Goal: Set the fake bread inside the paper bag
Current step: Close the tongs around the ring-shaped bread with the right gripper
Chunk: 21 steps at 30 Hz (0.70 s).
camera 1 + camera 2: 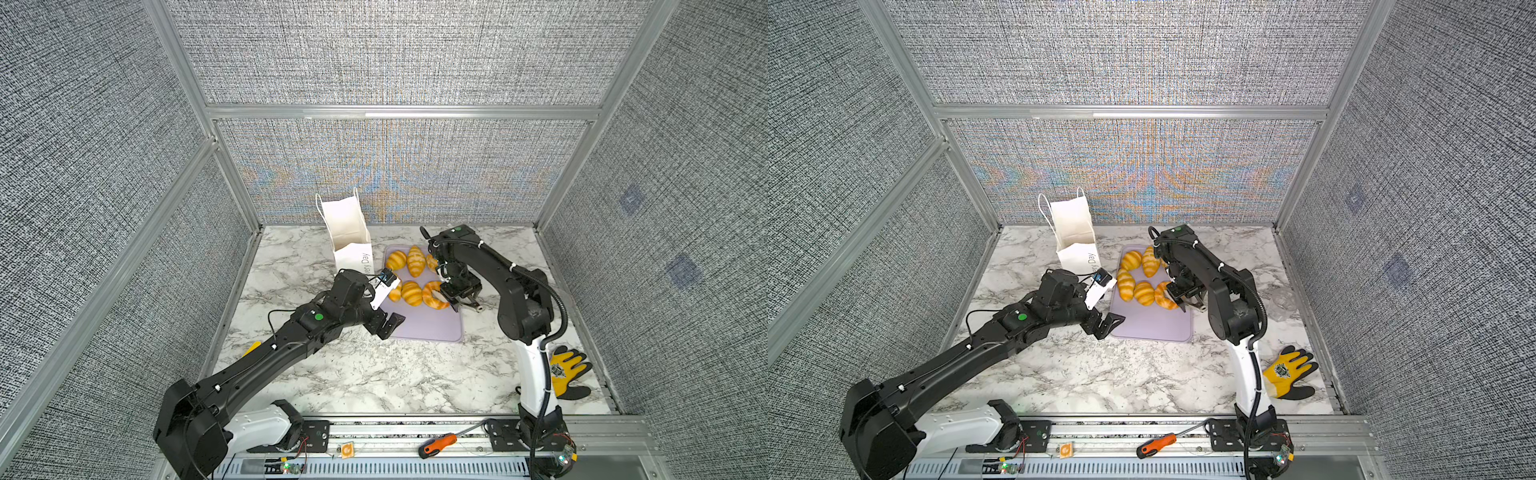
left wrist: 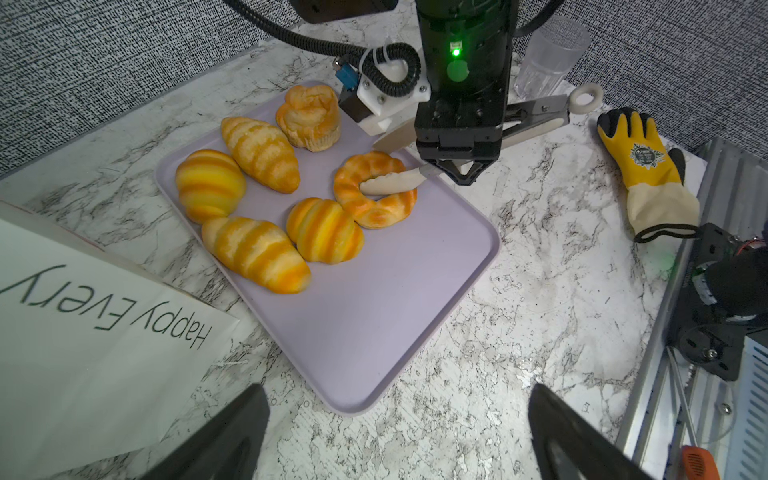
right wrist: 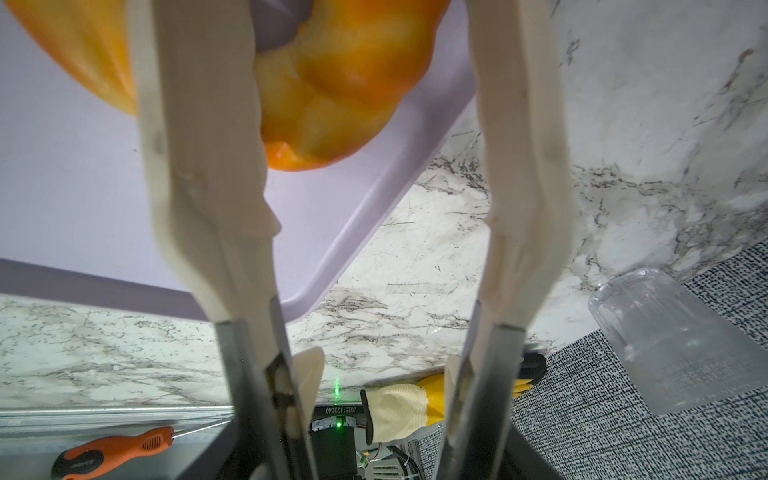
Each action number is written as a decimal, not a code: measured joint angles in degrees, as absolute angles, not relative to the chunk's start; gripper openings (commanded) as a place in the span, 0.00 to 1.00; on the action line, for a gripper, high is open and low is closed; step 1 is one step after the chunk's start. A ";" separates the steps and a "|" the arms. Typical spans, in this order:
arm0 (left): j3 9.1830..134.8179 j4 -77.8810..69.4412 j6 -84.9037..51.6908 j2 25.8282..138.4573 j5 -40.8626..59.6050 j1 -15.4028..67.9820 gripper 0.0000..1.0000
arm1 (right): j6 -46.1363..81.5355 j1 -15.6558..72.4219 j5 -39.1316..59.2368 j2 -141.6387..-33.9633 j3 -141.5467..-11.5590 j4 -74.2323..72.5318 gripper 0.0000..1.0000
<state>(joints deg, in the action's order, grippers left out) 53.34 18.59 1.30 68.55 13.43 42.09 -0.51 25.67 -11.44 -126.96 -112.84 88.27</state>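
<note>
Several pieces of fake bread lie on the lilac tray (image 2: 374, 311), among them striped croissants (image 2: 259, 153) and a ring-shaped one (image 2: 386, 214). My right gripper (image 2: 457, 166) is shut on cream-tipped tongs (image 2: 390, 185). One tong arm (image 3: 208, 166) sits in the ring's hole. The other arm (image 3: 523, 166) stands apart on the ring's outer side (image 3: 345, 83). The white paper bag (image 1: 351, 237) stands upright and open-topped left of the tray. My left gripper (image 1: 390, 326) hangs open and empty by the tray's near-left corner, next to the bag (image 2: 83, 332).
A clear glass (image 2: 548, 58) stands right of the tray. A yellow-and-black glove (image 1: 567, 370) lies near the right arm's base. An orange screwdriver (image 1: 440, 444) rests on the front rail. Grey panel walls enclose the marble table (image 1: 353, 374).
</note>
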 measured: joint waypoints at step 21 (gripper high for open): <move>55.57 19.46 1.52 67.59 12.19 42.13 0.99 | -0.01 25.52 -7.84 -119.61 -108.16 86.61 0.25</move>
<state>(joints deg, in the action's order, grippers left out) 55.57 19.46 1.52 67.59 12.19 42.13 -0.01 25.52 -7.84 -119.61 -108.16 86.61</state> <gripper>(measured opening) 0.991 0.276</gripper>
